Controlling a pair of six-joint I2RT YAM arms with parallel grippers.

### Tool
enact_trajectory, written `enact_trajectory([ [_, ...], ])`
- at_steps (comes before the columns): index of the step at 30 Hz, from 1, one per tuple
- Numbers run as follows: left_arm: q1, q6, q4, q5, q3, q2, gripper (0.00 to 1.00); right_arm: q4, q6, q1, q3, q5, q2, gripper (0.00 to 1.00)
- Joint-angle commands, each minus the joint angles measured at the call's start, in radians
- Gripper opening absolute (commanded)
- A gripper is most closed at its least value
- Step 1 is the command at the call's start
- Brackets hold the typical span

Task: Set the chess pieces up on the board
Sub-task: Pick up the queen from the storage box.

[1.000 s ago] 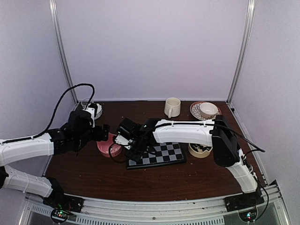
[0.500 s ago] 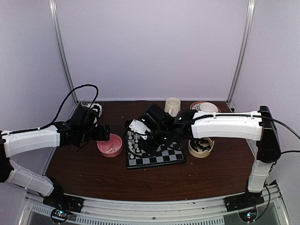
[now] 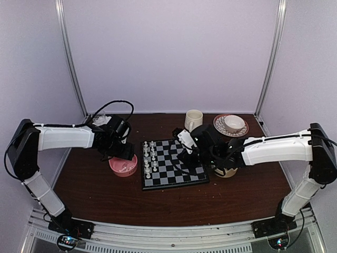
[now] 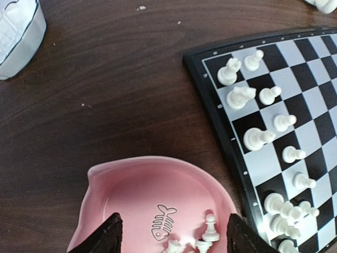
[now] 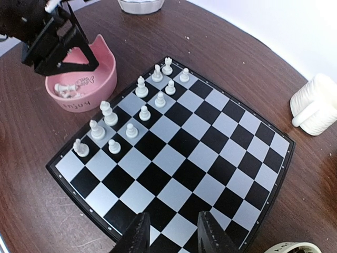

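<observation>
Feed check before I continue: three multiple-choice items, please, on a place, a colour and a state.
1. The white pieces on the board stand: A, by the edge nearest the pink bowl; B, centre; C, opposite edge.
2. Bowl under the left gripper: A, tan; B, pink; C, white.
3. The right gripper: A, shut on a pawn; B, inside a bowl; C, open, empty, over the board.
1 A, two files stand there; 2 B, its wall is pink; 3 C, bare squares show between its fingers.

A high camera looks down from behind; both close wrist cameras share the black-and-grey checked chessboard [image 5: 200, 158] and pink bowl [image 5: 79, 104].
</observation>
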Motion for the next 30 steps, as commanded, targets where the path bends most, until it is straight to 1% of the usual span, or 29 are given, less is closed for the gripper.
enact_trajectory([
  [1, 0.036, 0.021, -0.052, 0.041, 0.030, 0.031, 0.65, 0.101, 0.041, 0.006, -0.016, 0.013, -0.019, 0.33],
  [4, 0.040, 0.043, -0.090, 0.053, 0.055, 0.054, 0.58, 0.101, 0.045, 0.005, -0.021, 0.021, -0.017, 0.33],
  [6, 0.039, 0.051, -0.126, 0.059, 0.076, 0.069, 0.56, 0.100, 0.050, 0.005, -0.032, 0.028, -0.026, 0.33],
  [7, 0.039, 0.055, -0.141, 0.059, 0.084, 0.077, 0.56, 0.127, 0.052, 0.005, -0.041, 0.031, -0.034, 0.33],
  [10, 0.039, 0.059, -0.183, 0.052, 0.109, 0.113, 0.56, 0.158, 0.060, 0.005, -0.072, 0.034, -0.057, 0.33],
  [17, 0.039, 0.077, -0.232, 0.112, 0.140, 0.164, 0.56, 0.160, 0.055, -0.002, -0.082, 0.057, -0.073, 0.33],
  [19, 0.039, 0.086, -0.254, 0.116, 0.161, 0.193, 0.54, 0.160, 0.055, -0.003, -0.082, 0.054, -0.078, 0.33],
  [21, 0.039, 0.098, -0.271, 0.153, 0.179, 0.219, 0.52, 0.158, 0.055, -0.002, -0.083, 0.054, -0.082, 0.33],
  [23, 0.038, 0.110, -0.287, 0.201, 0.193, 0.236, 0.54, 0.154, 0.056, -0.003, -0.083, 0.053, -0.083, 0.33],
  [26, 0.019, 0.126, -0.313, 0.208, 0.199, 0.242, 0.59, 0.152, 0.059, -0.003, -0.080, 0.047, -0.082, 0.34],
  [30, -0.003, 0.133, -0.348, 0.152, 0.180, 0.244, 0.61, 0.153, 0.062, -0.004, -0.080, 0.040, -0.080, 0.34],
])
